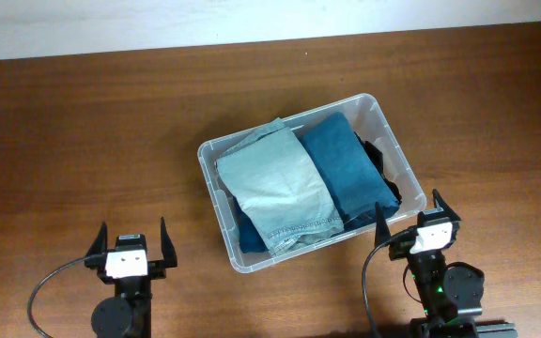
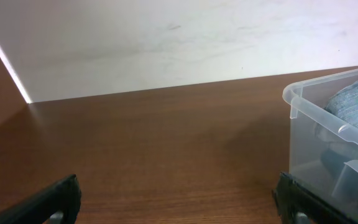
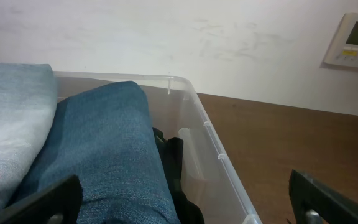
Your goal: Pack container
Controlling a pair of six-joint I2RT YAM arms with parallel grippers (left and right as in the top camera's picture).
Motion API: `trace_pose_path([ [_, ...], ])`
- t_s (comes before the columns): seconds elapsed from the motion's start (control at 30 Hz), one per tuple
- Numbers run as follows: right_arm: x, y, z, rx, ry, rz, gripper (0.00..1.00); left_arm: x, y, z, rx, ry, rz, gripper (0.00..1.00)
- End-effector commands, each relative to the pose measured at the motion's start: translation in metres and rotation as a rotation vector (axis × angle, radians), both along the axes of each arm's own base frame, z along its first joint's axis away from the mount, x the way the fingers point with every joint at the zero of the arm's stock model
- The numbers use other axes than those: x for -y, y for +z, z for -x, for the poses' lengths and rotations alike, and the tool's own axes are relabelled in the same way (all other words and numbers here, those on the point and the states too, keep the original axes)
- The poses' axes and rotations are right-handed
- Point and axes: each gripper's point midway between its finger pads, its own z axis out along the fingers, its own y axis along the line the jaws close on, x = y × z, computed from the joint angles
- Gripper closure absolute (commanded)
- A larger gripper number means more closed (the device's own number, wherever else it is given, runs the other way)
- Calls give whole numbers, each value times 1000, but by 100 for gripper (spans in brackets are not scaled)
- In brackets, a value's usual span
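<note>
Container (image 1: 212, 199) sits mid-surface (image 1: 83, 122), long axis roughly left-right with the right end angled away, already holding folded light jeans (image 1: 275, 183) and dark jeans (image 1: 346, 169). Right claw (image 1: 409, 210) is spread wide, empty, just beside the container's near right corner, so it is nearer. Left claw (image 1: 132, 227) is also wide and empty, well apart, with the container ahead to its right.

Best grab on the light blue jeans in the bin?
Top-down on the light blue jeans' hemmed near end: they lie flat on top, that end exposed by the container's front wall, while dark blue jeans crowd the right flank.
</note>
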Motion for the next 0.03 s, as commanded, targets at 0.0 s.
trace_pose_path([
  [0.0, -3, -1, 1, 0, 18, 6, 1, 1, -2, 0, -8, -12, -15, 0],
])
